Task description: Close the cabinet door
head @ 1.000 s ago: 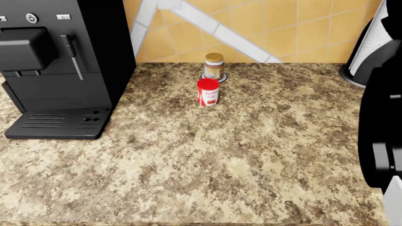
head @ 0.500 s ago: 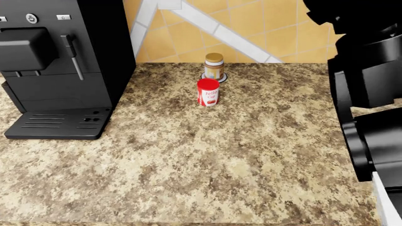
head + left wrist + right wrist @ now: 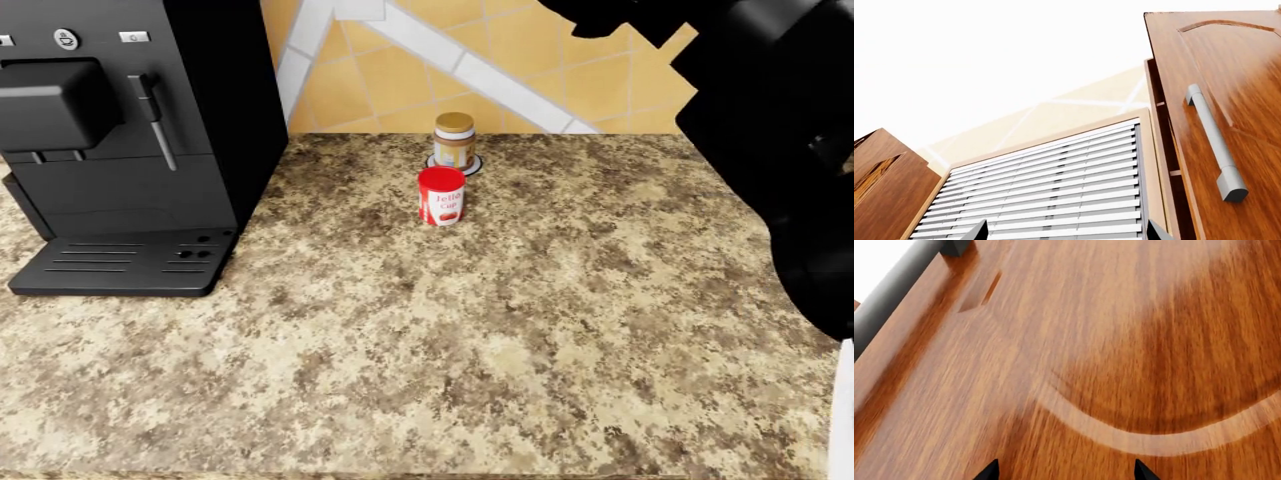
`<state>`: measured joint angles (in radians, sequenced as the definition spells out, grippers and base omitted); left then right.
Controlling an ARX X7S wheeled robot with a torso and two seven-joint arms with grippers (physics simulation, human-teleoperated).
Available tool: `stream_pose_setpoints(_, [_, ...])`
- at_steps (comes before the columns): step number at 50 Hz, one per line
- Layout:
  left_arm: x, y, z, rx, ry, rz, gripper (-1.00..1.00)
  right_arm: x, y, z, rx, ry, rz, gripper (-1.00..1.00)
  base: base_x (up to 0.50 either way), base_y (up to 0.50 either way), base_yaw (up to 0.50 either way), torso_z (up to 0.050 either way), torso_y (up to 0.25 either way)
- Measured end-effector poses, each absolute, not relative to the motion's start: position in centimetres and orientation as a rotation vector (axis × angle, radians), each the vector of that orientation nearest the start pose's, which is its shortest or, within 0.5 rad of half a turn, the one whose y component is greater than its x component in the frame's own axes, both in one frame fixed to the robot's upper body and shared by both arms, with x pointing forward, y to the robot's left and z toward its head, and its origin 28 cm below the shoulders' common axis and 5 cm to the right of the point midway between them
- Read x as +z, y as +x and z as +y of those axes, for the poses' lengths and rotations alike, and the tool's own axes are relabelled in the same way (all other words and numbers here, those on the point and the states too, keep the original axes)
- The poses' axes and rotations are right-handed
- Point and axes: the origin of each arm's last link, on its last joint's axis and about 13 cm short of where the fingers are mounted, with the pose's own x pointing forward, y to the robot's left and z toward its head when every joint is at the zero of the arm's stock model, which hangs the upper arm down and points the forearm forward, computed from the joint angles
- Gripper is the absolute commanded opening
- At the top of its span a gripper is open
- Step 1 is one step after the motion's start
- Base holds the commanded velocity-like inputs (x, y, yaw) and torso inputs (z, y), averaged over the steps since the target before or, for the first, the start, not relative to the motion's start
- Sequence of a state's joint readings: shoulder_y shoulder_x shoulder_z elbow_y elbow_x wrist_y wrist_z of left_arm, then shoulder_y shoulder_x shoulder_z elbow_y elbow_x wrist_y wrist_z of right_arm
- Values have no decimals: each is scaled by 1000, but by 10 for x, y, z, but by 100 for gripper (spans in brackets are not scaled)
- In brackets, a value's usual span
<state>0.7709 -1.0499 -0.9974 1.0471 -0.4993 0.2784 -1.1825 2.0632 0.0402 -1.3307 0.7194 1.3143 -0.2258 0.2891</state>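
In the left wrist view the wooden cabinet door stands ajar, with a grey bar handle on its face. My left gripper is open and empty, well apart from the door; only its fingertips show. The right wrist view is filled by the door panel seen very close, its handle at one corner. My right gripper is open right in front of the wood; contact cannot be judged. The head view shows only the raised black right arm, not the door.
A white slatted shutter sits beside the door, and another wooden door beyond it. On the granite counter stand a black coffee machine, a red can and a jar.
In the head view my right arm has swung from the right edge further left across the upper right, now covering the back right corner of the counter. The counter items have not moved.
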Motion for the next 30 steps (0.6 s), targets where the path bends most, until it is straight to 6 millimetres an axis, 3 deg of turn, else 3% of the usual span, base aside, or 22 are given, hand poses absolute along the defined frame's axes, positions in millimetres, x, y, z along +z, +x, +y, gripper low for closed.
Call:
stream_pose_setpoints(7, [276, 89, 305, 557, 180, -1202, 100, 493, 322, 44, 571, -1, -870, 100, 0, 0, 0, 2, -6])
stream_pose_setpoints(30, [274, 88, 306, 554, 209, -1188, 100, 520, 288, 53, 606, -20, -971, 100, 0, 0, 0, 42, -135])
